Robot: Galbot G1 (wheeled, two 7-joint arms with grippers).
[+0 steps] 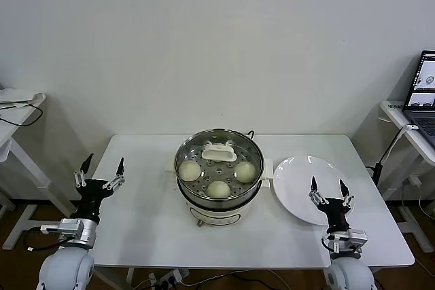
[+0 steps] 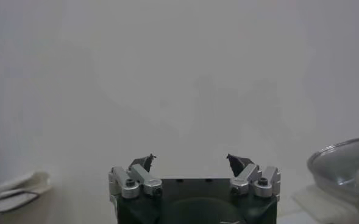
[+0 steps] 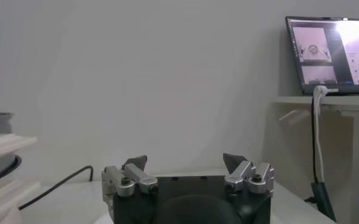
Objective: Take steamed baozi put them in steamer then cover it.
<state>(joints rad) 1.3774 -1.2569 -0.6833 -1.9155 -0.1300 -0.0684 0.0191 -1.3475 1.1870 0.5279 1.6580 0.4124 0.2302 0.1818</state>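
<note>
3 steamed baozi [image 1: 218, 188] under cover [image 1: 219, 153] in steamer [image 1: 219, 198]; left end effector [image 1: 102, 168], right end effector [image 1: 329, 188] wide open, empty.

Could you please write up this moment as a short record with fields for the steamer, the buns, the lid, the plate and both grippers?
steamer: at the table's middle, on its cream-white base
steamed baozi: three visible under the lid, at left, front and right; a fourth cannot be made out
cover: on the steamer, handle up
plate: bare, on the table beside the steamer's right
left gripper: open, holds nothing, over the table's left edge
right gripper: open, holds nothing, over the plate's near rim
table: white
</note>
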